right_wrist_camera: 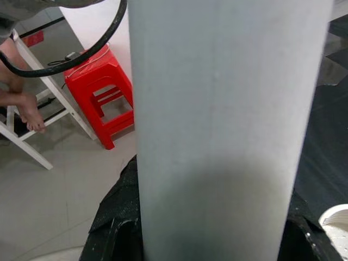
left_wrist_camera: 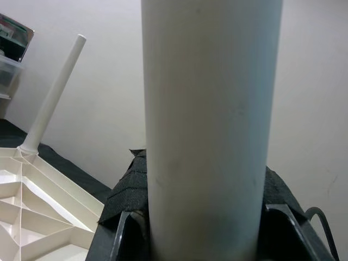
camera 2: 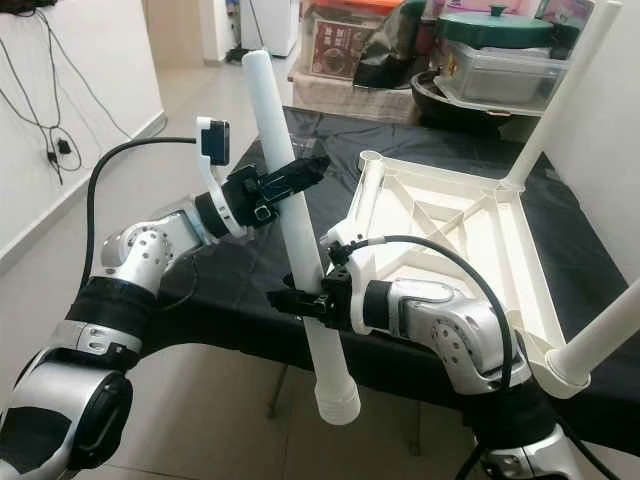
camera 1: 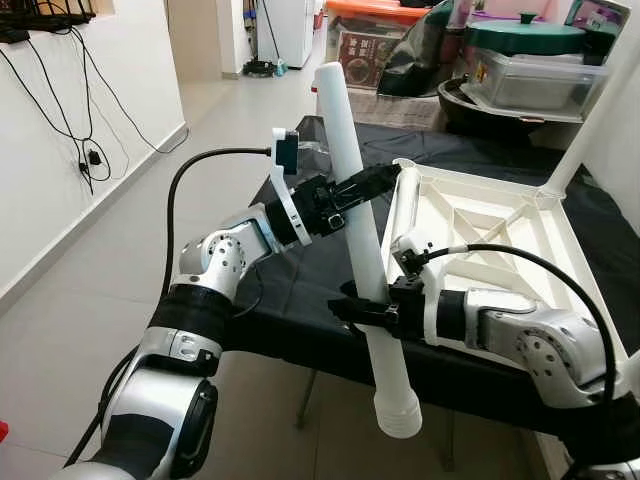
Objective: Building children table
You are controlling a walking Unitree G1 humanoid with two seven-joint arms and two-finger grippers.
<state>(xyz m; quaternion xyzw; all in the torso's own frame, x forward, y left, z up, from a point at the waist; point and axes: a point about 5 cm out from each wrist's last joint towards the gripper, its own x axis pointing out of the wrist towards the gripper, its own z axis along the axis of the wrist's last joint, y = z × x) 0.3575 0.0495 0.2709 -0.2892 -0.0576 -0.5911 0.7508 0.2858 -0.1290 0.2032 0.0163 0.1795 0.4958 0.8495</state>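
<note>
A long white table leg [camera 1: 362, 240] is held nearly upright in front of the black-covered table [camera 1: 300, 290], its flared end [camera 1: 399, 413] pointing down past the table edge. My left gripper [camera 1: 368, 186] is shut on the leg's upper half. My right gripper [camera 1: 362, 312] is shut on it lower down. The white children's tabletop [camera 1: 480, 225] lies upside down on the black cloth, ribs facing up, to the right of the held leg. One fitted leg [camera 1: 590, 120] rises at its far right corner and another leg [camera 2: 600, 340] stands at its near right corner. The leg [left_wrist_camera: 209, 125] is close up in both wrist views.
Storage boxes and a green-lidded pot [camera 1: 525, 40] crowd the space behind the table. A white wall with hanging cables [camera 1: 85, 150] runs along the left, with open tiled floor [camera 1: 120, 280] beside it. A red plastic stool [right_wrist_camera: 100, 100] and a person's bare foot [right_wrist_camera: 24, 111] are in the right wrist view.
</note>
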